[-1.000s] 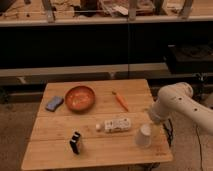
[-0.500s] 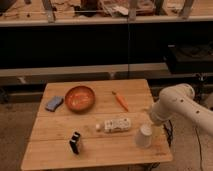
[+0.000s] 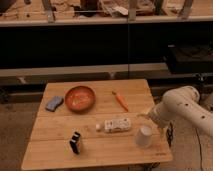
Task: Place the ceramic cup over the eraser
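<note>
Where the cup stands, at the front right corner of the tabletop, it is on its end and apart from every other item. Whether its mouth faces up or down cannot be told.

The gripper sits just above and slightly behind the cup, at the end of the white arm reaching in from the right. Contact between the two cannot be confirmed, and the gripper is open.

Judgement: the arm is placed low and close over the cup in order to take it, that being the first step of the task.

The eraser, taken to be the dark block standing near the front left edge, is well apart from the cup. The cup must therefore be carried leftward across the front of the tabletop. A bottle lies on its side between them, slightly behind that line, and is a collision risk.

Further back are a carrot, a bowl and a blue sponge, all away from the route.
</note>
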Action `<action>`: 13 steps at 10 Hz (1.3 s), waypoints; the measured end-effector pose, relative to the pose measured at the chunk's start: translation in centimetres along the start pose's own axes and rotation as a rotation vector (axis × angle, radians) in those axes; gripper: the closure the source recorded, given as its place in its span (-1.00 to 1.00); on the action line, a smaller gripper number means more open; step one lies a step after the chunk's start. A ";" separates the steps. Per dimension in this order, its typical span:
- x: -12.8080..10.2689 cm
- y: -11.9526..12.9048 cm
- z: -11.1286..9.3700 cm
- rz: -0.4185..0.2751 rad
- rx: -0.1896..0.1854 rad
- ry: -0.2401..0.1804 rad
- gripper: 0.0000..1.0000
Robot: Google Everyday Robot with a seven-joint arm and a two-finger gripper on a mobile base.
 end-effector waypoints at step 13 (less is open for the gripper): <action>-2.0 -0.5 1.9 -0.287 -0.147 -0.038 -0.60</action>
